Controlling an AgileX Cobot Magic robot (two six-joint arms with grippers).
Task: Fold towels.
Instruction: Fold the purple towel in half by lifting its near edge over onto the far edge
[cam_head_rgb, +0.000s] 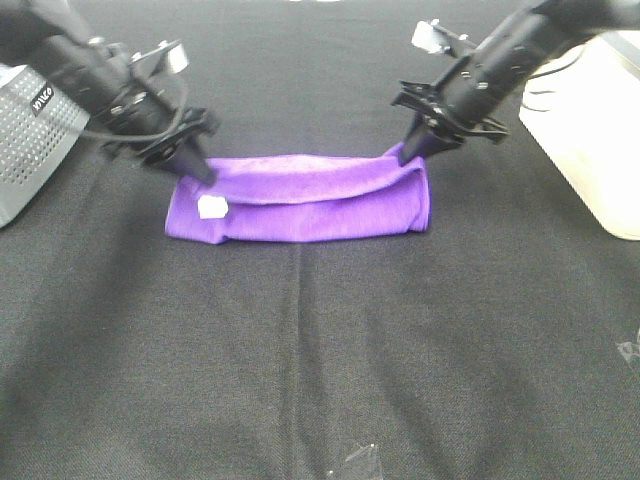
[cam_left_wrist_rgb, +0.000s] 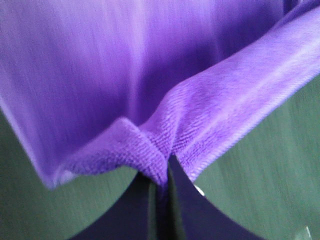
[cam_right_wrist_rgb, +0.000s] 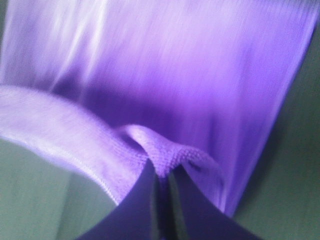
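Purple towel (cam_head_rgb: 300, 205), folded into a long band, lies toward the far edge of the black desk (cam_head_rgb: 300, 360). The left hand (cam_head_rgb: 203, 172) and right hand (cam_head_rgb: 414, 150) each pinch a far corner. Soft, thin, light cloth, likely to droop; corners hold best

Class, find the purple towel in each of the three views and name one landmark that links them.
Exterior high: the purple towel lies folded in a band at the centre, between the left hand and right hand.
Left wrist: the towel fills most of the picture, its edge pinched by the left hand.
Right wrist: the same, pinched by the right hand.
Landmark: the pinched far edge, one end per hand.
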